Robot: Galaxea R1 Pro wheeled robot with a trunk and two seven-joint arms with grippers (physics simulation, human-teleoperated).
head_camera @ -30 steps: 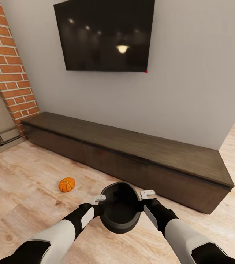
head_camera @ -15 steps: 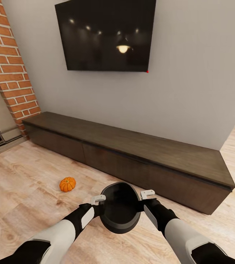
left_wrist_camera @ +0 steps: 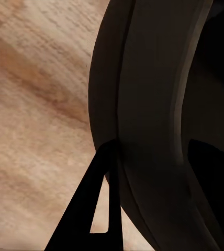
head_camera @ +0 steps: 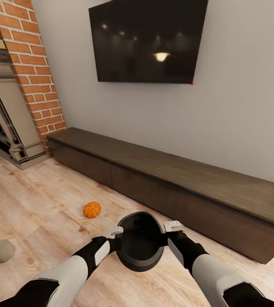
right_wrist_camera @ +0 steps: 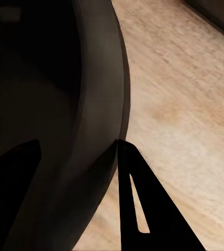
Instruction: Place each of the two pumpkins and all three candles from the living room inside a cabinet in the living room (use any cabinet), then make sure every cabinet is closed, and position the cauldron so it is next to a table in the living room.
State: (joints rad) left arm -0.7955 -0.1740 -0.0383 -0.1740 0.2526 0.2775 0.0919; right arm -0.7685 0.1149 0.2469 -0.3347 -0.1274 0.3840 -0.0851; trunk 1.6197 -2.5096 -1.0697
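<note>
Cauldron (head_camera: 140,241) clamped by its rim between left gripper (head_camera: 116,238) and right gripper (head_camera: 167,232) — uneven grip could tip it; pumpkin (head_camera: 92,209) on floor at eleven o'clock, cabinet (head_camera: 175,187) shut beyond.

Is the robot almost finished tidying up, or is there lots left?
Lots left. Both grippers, left gripper and right gripper, hold the cauldron by its rim, so that's in hand. A pumpkin and a candle lie on the floor, not put away. The cabinet looks closed.
</note>
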